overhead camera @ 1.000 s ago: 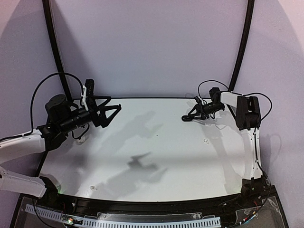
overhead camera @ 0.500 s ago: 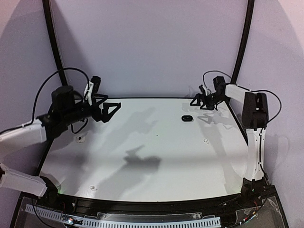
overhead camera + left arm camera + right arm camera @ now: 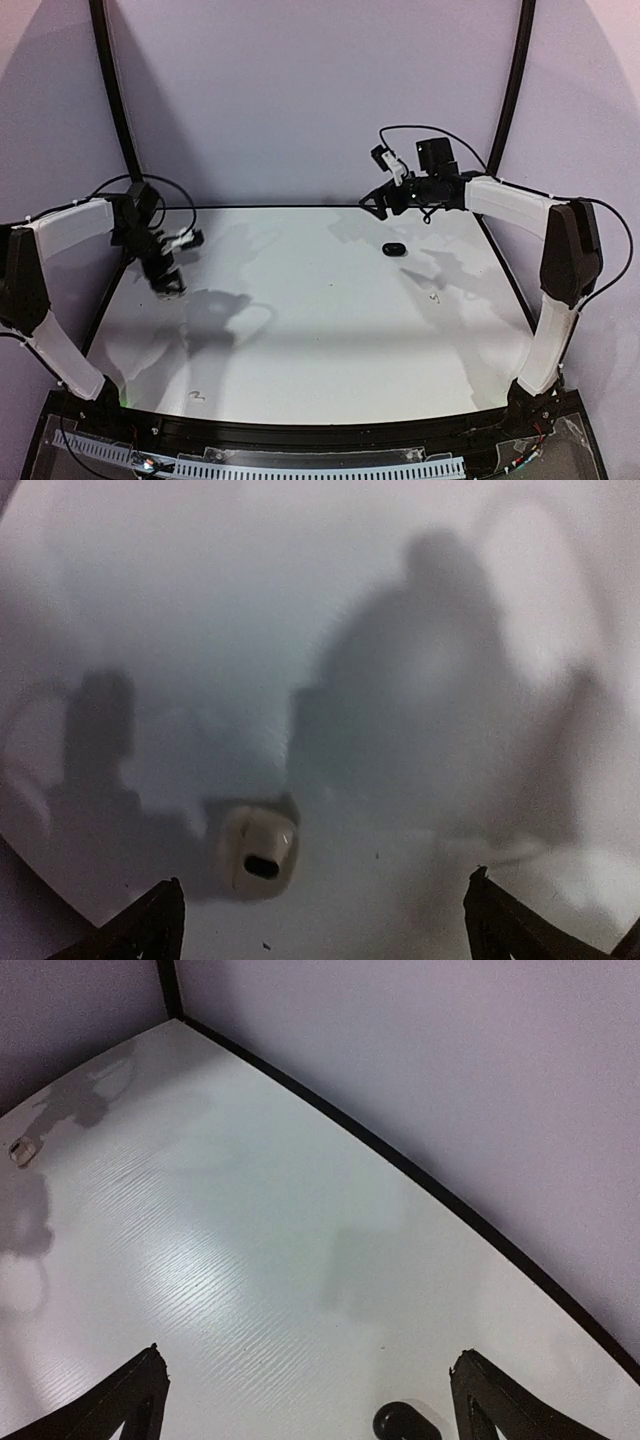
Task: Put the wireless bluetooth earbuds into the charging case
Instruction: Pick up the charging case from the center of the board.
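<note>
A white earbud point(image 3: 258, 850) with a dark opening lies on the white table point(image 3: 320, 330) near its left edge. My left gripper point(image 3: 325, 878) hangs open just above it, with the bud ahead of the left finger point(image 3: 150, 920) and untouched. From above, this gripper point(image 3: 168, 283) points down at the table's left side. A black oval charging case point(image 3: 393, 248) lies shut at the back right. My right gripper point(image 3: 375, 208) hovers open and empty above and left of it. The case point(image 3: 405, 1422) shows at the lower edge of the right wrist view, between the open fingers of that gripper point(image 3: 308, 1352).
Two tiny pale things lie on the table, one at the right point(image 3: 435, 297) and one at the front left point(image 3: 197, 396), both too small to tell. A black rim point(image 3: 420, 1175) edges the table against the purple back wall.
My right gripper opened, left the black case on the table, then rose and moved left. My left arm swung down to the table's left side, over the white earbud.
</note>
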`<state>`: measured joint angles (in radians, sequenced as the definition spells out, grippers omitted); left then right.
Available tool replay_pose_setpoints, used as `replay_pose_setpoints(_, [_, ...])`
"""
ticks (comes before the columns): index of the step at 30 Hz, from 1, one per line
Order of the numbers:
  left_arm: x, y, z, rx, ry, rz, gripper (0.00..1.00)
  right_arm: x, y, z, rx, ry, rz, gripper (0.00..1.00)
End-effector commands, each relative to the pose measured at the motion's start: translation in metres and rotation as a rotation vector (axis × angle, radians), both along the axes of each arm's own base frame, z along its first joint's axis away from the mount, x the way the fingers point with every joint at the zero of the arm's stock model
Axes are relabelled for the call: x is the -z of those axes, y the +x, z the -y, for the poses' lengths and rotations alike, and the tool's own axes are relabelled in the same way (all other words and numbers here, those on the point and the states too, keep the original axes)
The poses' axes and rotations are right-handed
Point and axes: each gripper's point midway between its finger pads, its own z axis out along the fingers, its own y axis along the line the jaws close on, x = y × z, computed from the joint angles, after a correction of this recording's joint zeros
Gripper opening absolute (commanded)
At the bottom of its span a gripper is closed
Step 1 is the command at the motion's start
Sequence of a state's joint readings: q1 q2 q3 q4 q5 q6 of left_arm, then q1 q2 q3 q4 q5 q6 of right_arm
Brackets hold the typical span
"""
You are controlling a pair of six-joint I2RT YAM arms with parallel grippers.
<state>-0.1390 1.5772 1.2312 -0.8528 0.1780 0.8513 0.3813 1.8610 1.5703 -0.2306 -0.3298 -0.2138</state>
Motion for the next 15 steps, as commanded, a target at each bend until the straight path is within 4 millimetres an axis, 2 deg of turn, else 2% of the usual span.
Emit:
replay_pose_setpoints(1, [0.019, -0.040, -0.051, 0.310, 0.125, -0.085, 0.99, -0.027, -0.013, -0.016, -0.068, 0.002, 0.137, 0.99])
replay_pose_setpoints(2, [0.021, -0.029, -0.066, 0.307, 0.126, -0.065, 0.99, -0.028, -0.020, -0.022, -0.084, -0.006, 0.144, 0.99])
replay_pose_setpoints(4, [0.028, -0.019, -0.074, 0.361, 0.117, -0.044, 0.99, -0.031, -0.032, -0.033, -0.113, -0.006, 0.158, 0.99])
replay_pose_setpoints(9, [0.049, -0.010, -0.069, 0.500, 0.107, -0.001, 0.99, -0.021, -0.051, -0.051, -0.144, -0.029, 0.153, 0.99])
replay_pose_setpoints(12, [0.066, 0.009, -0.075, 0.508, 0.142, 0.017, 0.99, -0.013, -0.059, -0.062, -0.154, -0.063, 0.143, 0.99])
replay_pose_setpoints(14, [0.066, 0.028, -0.079, 0.499, 0.162, 0.048, 0.99, -0.004, -0.064, -0.071, -0.182, -0.091, 0.123, 0.99])
replay_pose_setpoints(15, [0.068, 0.030, -0.078, 0.503, 0.159, 0.049, 0.99, -0.003, -0.066, -0.074, -0.192, -0.095, 0.122, 0.99])
